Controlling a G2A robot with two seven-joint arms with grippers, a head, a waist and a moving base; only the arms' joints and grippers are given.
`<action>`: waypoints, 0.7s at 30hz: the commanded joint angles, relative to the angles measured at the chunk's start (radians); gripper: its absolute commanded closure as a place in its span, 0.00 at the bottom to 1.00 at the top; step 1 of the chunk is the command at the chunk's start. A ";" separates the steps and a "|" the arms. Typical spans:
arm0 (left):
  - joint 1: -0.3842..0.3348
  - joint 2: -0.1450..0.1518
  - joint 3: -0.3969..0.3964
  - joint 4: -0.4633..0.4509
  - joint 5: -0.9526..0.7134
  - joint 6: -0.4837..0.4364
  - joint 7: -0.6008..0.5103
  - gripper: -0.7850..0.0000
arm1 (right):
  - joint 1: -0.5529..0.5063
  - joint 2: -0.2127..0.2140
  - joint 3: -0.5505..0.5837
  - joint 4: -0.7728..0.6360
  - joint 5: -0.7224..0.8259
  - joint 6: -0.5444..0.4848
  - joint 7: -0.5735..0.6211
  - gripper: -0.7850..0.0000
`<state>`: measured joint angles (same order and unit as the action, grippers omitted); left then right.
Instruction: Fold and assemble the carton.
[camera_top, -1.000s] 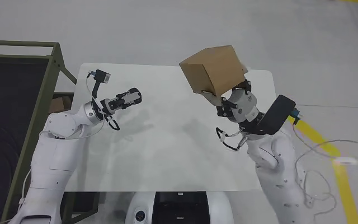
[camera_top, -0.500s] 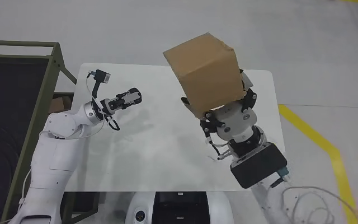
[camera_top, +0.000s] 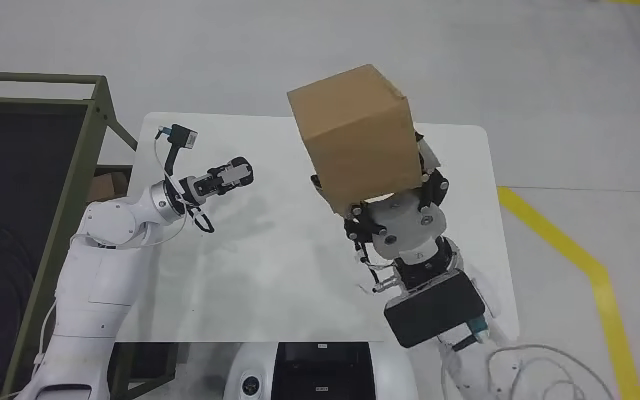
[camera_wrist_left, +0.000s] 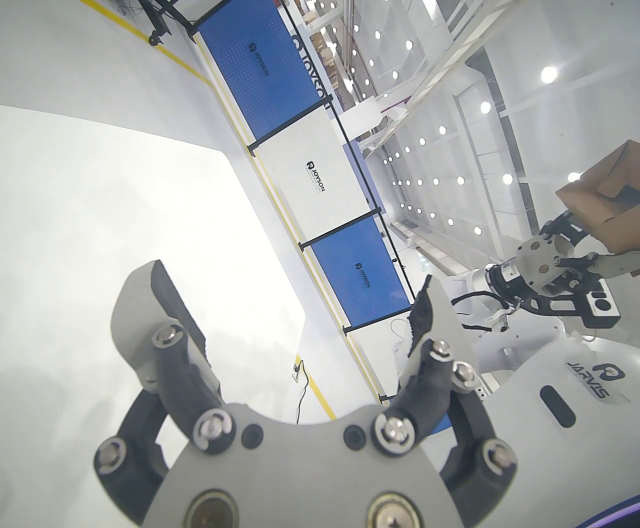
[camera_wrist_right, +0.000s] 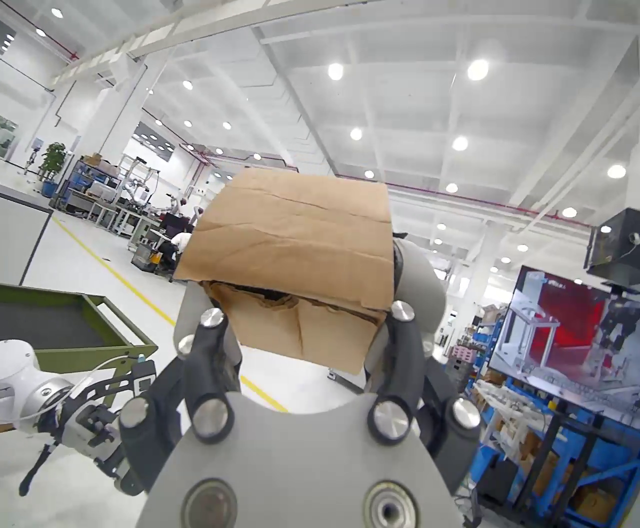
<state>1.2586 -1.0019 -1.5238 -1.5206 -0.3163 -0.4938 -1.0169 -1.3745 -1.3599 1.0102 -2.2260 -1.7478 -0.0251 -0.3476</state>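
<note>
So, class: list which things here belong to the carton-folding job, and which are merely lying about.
Job: carton, held above the table by the right end effector; left end effector, open and empty.
Lying about: green trolley beside the table; yellow floor line.

Carton (camera_top: 352, 130): I see it up off the desk (camera_top: 270, 290), over the right half toward the far edge.
Right gripper (camera_top: 388, 205): directly beneath the carton, with its fingers (camera_wrist_right: 419, 290) on either side of the carton's lower end; I can't quite tell which flap they pinch.
Left gripper (camera_top: 238, 172): over the desk's left part near the far corner, well apart from the carton, nothing between its fingers.
Cart (camera_top: 50, 77): on the floor just beside the desk's left edge.
Floor line (camera_top: 560, 237): on the floor to the right of the desk.
</note>
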 joint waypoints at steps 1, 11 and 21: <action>0.000 0.000 0.000 0.000 0.000 0.000 0.000 0.00 | 0.010 -0.003 0.007 0.001 0.077 -0.022 0.045 1.00; 0.000 0.000 0.000 0.000 0.000 0.000 0.000 0.00 | 0.096 -0.008 0.072 0.040 0.489 -0.243 0.136 1.00; 0.000 0.000 0.000 0.000 0.000 0.000 0.000 0.00 | 0.127 -0.004 0.118 0.052 0.639 -0.372 0.159 1.00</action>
<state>1.2586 -1.0019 -1.5238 -1.5206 -0.3163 -0.4938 -1.0169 -1.2488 -1.3643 1.1226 -2.1704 -1.1030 -0.3957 -0.1926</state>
